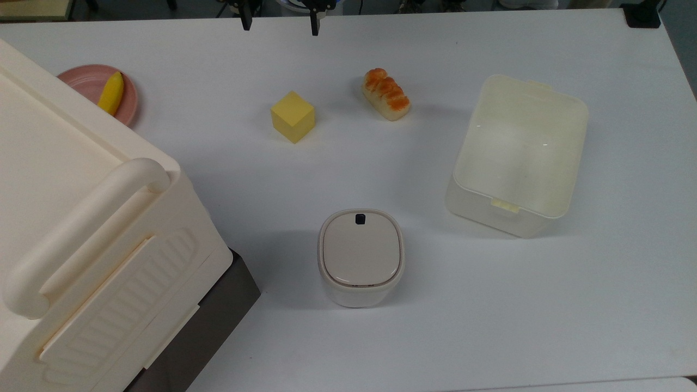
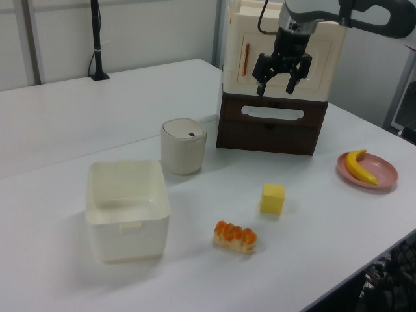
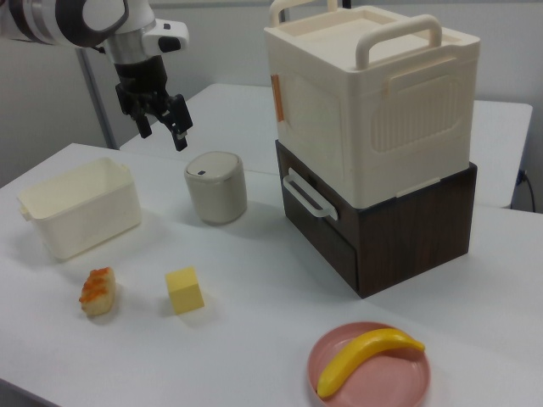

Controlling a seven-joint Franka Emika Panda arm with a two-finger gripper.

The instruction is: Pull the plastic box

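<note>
The plastic box [image 1: 531,87] is a translucent milky-white tub standing open and empty on the white table at the top view's right. In the left view the box [image 2: 130,240] is at the front left; in the right view the box [image 3: 85,225] is at the left. My gripper [image 1: 280,27] hangs open at the top view's upper edge, well to the left of the box, with nothing between its fingers. The left view shows the gripper [image 2: 275,90] high above the table, in front of the stacked bins. It is far from the box. The right view has the gripper [image 3: 163,136] up and to the right of the box.
A small round bin with a beige lid [image 1: 360,256] stands left of the box. A yellow cube [image 1: 293,116] and a bread loaf [image 1: 386,93] lie between gripper and box. A large cream bin [image 1: 81,245] sits on a dark drawer unit [image 2: 270,127]. A pink plate [image 1: 128,100] holds a banana [image 1: 111,92].
</note>
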